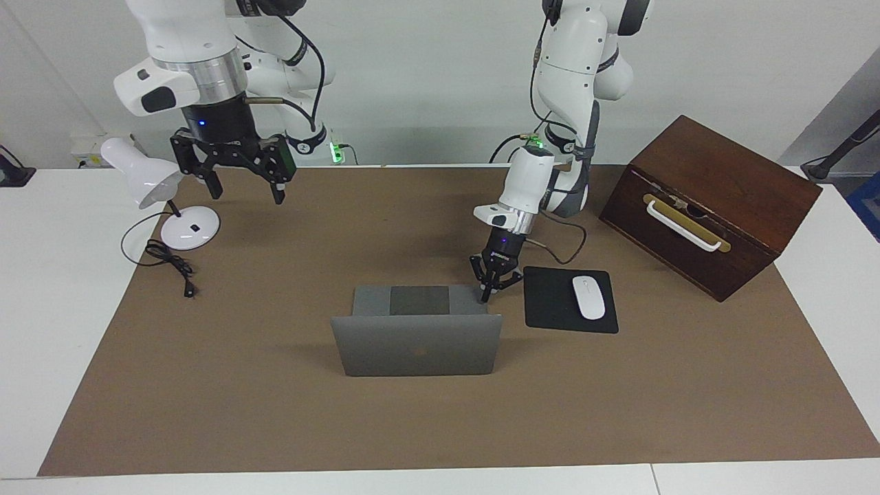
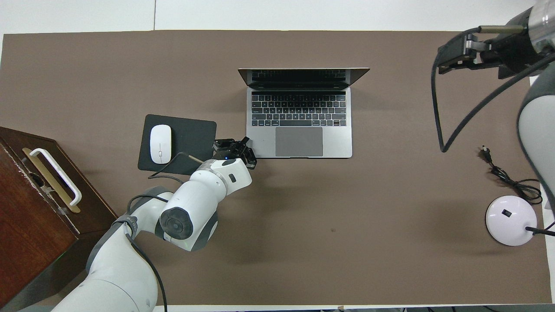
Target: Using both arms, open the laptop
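The silver-grey laptop (image 1: 416,350) stands open on the brown mat, lid upright with its back to the facing camera. The overhead view shows its keyboard and dark trackpad (image 2: 299,141). My left gripper (image 1: 487,296) is shut and points down at the deck's corner nearest the robots, on the mouse pad's side. It also shows in the overhead view (image 2: 236,149). I cannot tell if it touches the deck. My right gripper (image 1: 246,189) is open and empty, raised high over the mat beside the lamp, and shows in the overhead view (image 2: 455,56).
A black mouse pad (image 1: 550,302) with a white mouse (image 1: 588,297) lies beside the laptop toward the left arm's end. A dark wooden box (image 1: 715,206) stands past it. A white desk lamp (image 1: 144,180) and its black cable (image 1: 172,265) sit at the right arm's end.
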You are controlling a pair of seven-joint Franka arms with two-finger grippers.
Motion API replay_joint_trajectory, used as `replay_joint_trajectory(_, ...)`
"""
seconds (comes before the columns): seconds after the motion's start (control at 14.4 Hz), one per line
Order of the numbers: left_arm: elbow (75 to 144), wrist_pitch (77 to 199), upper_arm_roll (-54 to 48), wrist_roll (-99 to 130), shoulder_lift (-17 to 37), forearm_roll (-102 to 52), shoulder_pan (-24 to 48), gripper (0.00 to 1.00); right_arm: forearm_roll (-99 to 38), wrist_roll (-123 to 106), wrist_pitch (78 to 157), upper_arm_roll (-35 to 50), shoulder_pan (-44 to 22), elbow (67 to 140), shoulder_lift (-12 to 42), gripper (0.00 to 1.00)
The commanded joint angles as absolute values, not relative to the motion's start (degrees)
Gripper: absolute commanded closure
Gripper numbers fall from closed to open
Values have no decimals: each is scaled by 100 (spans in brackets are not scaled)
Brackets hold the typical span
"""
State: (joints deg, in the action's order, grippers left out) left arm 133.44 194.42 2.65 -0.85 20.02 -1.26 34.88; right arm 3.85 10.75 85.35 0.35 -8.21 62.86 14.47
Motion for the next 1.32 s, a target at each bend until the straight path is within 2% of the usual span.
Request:
replay_joint_trajectory(0.0, 12930, 18390, 246, -70, 1759, -185, 3401, 100, 422, -364, 8639, 114, -239, 6425, 1415, 0)
replay_joint_trajectory(0.21, 12666, 17651, 246, -97, 1548, -185, 3296, 100, 439, -1500, 8964, 106, -88, 6425, 1415, 0)
replay_joint_trajectory(0.42, 12403, 16773, 272, -114, 1328, -185, 3226, 100, 422, -1608, 8790, 132, -149, 6529, 1267, 0)
replay_joint_trajectory(0.55, 12174, 16175, 272, -132, 1240, -185, 3155, 100, 422, -1460, 8894, 149, -228, 7266, 705, 0)
replay_joint_trajectory(0.76, 12112, 15646, 272, -141, 1003, -185, 2998, 100, 413, -994, 8648, 193, -229, 7478, 651, 0)
replay_joint_trajectory(0.97, 11700, 14576, 281, -228, 774, -184, 2795, 100, 387, -826, 9787, 193, -10, 9337, -208, 0)
replay_joint_trajectory(1.11, 11409, 13872, 334, -264, 660, -176, 2725, 100, 352, -861, 9792, 106, 70, 9545, -281, 0)
replay_joint_trajectory(1.25, 11250, 13397, 343, -377, 511, -176, 2488, 100, 317, -966, 9721, -314, -113, 9492, -264, 0)
